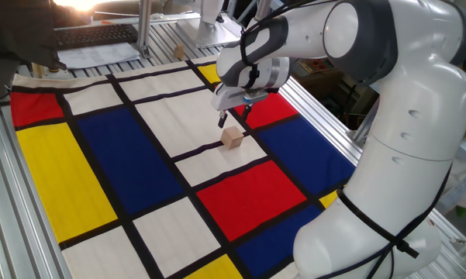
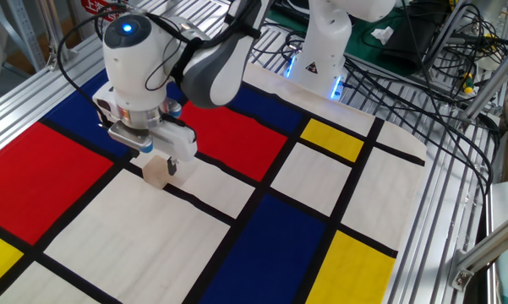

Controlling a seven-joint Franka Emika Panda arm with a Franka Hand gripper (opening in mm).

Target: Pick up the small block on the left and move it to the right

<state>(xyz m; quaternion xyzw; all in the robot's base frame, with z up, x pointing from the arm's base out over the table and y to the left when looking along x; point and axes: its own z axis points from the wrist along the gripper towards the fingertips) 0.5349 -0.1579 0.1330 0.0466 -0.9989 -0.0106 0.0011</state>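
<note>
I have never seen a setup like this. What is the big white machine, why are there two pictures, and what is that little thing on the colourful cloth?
The white machine is a robot arm bolted at a table. Its tip carries a gripper with two fingers, much like a pair of tongs. The two pictures show the same moment from two fixed cameras on different sides of the table.

A cloth with red, blue, yellow and white rectangles covers the table. On it sits a small wooden block, at the edge of a white patch. In the other view the gripper hangs right above the block, its fingers open. It holds nothing: the block rests on the cloth.
</note>
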